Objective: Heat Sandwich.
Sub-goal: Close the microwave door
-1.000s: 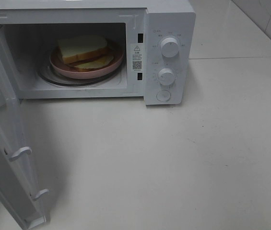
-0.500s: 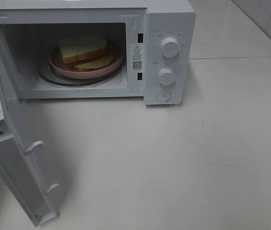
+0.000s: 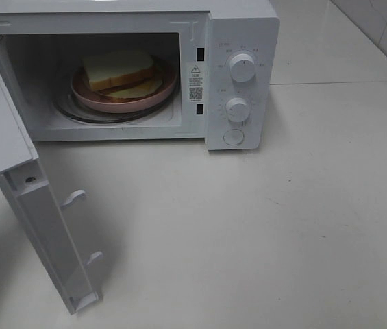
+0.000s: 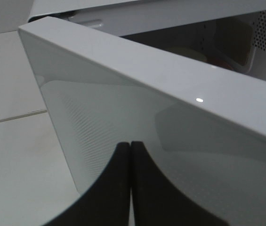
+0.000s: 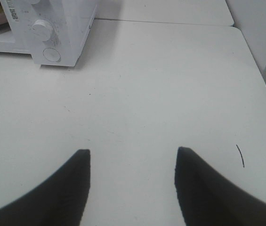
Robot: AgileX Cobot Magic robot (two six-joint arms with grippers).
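The sandwich (image 3: 119, 68), pale yellow bread slices, lies on a round pink plate (image 3: 167, 89) inside the white microwave (image 3: 241, 27). The microwave door (image 3: 15, 144) stands partly open, hinged at the left, with its latch hooks sticking out to the right. In the left wrist view my left gripper (image 4: 131, 146) is shut with nothing in it, its fingertips right at the door's glossy outer face (image 4: 170, 80); I cannot tell whether they touch. My right gripper (image 5: 132, 157) is open and empty above the bare table, well to the right of the microwave (image 5: 71, 28). Only a bit of the left gripper shows in the exterior high view, at the left edge.
The microwave's control panel carries two knobs (image 3: 242, 67) (image 3: 238, 108) and a round button (image 3: 233, 137). The white tabletop (image 3: 282, 226) stretches in front and to the right. A seam and a second surface lie behind, at the right (image 3: 337, 48).
The door has swung steadily towards the cavity, its free edge moving right and away from the front of the table. The sandwich and the right gripper have not moved.
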